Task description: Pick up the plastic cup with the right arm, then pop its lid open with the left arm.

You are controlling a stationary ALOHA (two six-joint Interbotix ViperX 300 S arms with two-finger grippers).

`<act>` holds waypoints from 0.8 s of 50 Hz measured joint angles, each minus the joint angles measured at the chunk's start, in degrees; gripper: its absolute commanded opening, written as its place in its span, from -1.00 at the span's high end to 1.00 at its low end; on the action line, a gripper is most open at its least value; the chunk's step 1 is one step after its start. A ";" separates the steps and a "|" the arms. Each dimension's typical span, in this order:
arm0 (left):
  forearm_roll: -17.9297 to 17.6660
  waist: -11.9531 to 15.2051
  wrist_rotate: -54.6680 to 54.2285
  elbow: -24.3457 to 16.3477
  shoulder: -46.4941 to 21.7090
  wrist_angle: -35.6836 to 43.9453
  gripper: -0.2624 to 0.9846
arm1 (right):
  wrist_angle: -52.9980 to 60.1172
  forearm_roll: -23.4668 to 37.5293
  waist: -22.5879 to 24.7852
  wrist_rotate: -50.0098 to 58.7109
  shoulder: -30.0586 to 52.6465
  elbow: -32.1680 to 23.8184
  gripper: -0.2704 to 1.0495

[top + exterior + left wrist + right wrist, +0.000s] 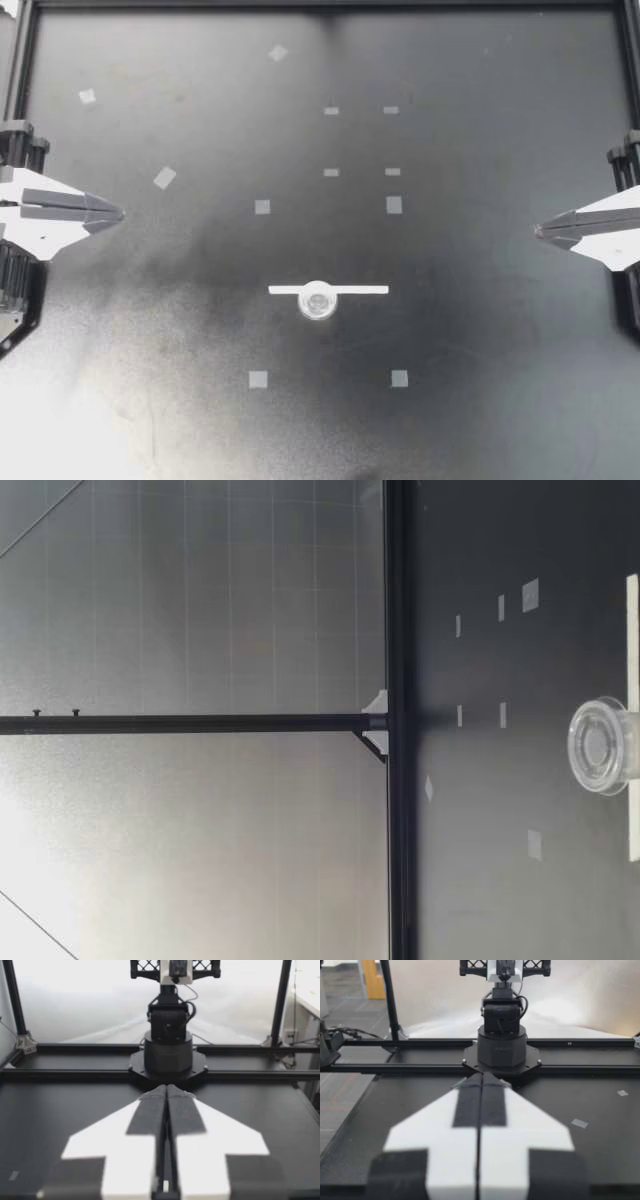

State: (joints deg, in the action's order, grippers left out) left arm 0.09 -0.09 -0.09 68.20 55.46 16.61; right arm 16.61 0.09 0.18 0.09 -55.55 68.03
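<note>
My left gripper (118, 212) rests at the table's left edge, shut with nothing in it; its own wrist view shows the two fingers (150, 1110) pressed together. At the right edge, my right gripper (540, 231) is shut and empty as well, fingers (468, 1102) closed tight. A small clear round cup (317, 300) stands in the middle of the black table, touching a white strip of tape (328, 289). The low view shows the cup (600, 746) beside that strip (632, 610). Both grippers are far from the cup.
Several small tape squares (262, 207) dot the black tabletop (480, 330). A black frame rail (320, 6) borders the far side. Each wrist view faces the opposite arm's base (168, 1052) across the table.
</note>
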 measured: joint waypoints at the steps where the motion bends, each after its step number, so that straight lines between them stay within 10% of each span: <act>1: 0.00 0.00 0.18 0.26 0.00 0.35 0.47 | 0.00 0.00 0.09 0.00 0.00 0.00 0.58; 14: -1.23 -0.70 -0.09 5.01 2.90 3.16 0.59 | 2.64 0.09 0.09 0.35 -3.69 3.43 0.67; 40: -5.19 -0.79 0.18 -6.77 -24.35 -1.32 0.59 | 13.18 0.00 0.18 4.39 20.57 3.34 0.51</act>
State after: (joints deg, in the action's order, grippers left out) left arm -5.10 -0.88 0.09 61.44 31.11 15.29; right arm 29.79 0.09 0.35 4.48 -34.98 71.37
